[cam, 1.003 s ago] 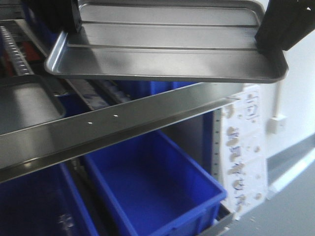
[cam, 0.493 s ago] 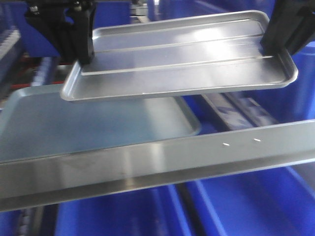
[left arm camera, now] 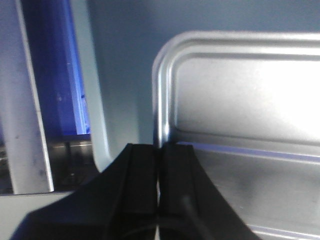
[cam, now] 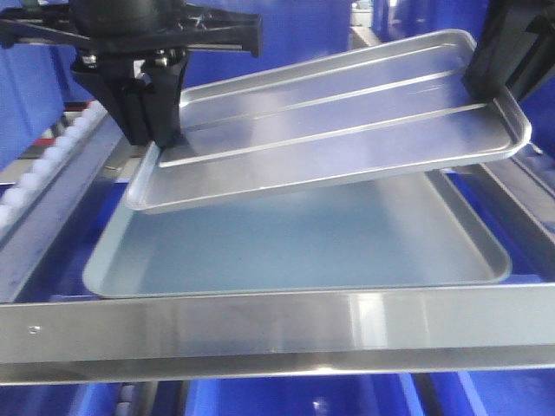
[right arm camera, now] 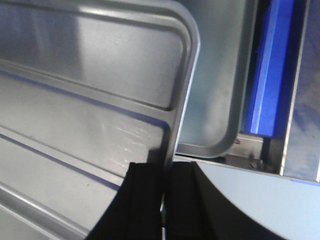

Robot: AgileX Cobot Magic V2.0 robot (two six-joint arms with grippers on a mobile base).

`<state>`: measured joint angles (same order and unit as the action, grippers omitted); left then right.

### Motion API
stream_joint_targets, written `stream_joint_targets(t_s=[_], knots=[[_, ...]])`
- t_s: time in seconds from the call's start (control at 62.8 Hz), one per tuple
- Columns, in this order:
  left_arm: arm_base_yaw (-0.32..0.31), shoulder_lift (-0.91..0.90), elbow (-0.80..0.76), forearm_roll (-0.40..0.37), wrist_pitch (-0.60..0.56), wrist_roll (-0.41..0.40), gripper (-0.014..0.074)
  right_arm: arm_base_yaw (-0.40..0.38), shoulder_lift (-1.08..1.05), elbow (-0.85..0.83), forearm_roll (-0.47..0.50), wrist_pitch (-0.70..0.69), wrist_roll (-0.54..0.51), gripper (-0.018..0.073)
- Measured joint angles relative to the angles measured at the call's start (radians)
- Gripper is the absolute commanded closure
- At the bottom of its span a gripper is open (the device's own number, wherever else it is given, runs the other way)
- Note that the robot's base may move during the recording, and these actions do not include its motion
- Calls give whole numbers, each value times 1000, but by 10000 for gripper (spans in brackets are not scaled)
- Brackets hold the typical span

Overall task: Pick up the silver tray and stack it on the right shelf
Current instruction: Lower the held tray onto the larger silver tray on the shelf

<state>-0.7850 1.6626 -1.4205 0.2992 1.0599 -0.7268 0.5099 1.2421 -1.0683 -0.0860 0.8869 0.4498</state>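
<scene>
The silver tray [cam: 347,121], shiny with two lengthwise ridges, hangs tilted above a larger dull grey tray [cam: 295,243] that lies on the right shelf. My left gripper [cam: 149,139] is shut on the silver tray's left rim; my right gripper [cam: 486,82] is shut on its right rim. The tray's left end is lower than its right end. In the left wrist view the black jaws [left arm camera: 159,150] pinch the tray's rim [left arm camera: 162,100]. In the right wrist view the jaws [right arm camera: 165,172] pinch the rim [right arm camera: 182,90]. The shelf's broad shiny front bar [cam: 277,334] crosses the foreground.
White roller wheels [cam: 43,165] line the sloping rail at the left. Blue bins [cam: 295,403] sit below the shelf and blue shows behind it. A steel rail [cam: 520,195] borders the grey tray on the right.
The view has swung so the grey tray now lies centred under the silver tray. The silver tray tilts more, its left end lower and closer to the grey tray.
</scene>
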Motion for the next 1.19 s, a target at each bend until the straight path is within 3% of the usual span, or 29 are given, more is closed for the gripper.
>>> stream_joint_targets(t_s=[0.382, 1.194], knots=[[0, 0, -28, 3, 50, 0, 689, 0, 0, 0, 4, -7, 0, 502], [0, 0, -28, 18, 35, 0, 689, 0, 0, 0, 6, -23, 0, 502]])
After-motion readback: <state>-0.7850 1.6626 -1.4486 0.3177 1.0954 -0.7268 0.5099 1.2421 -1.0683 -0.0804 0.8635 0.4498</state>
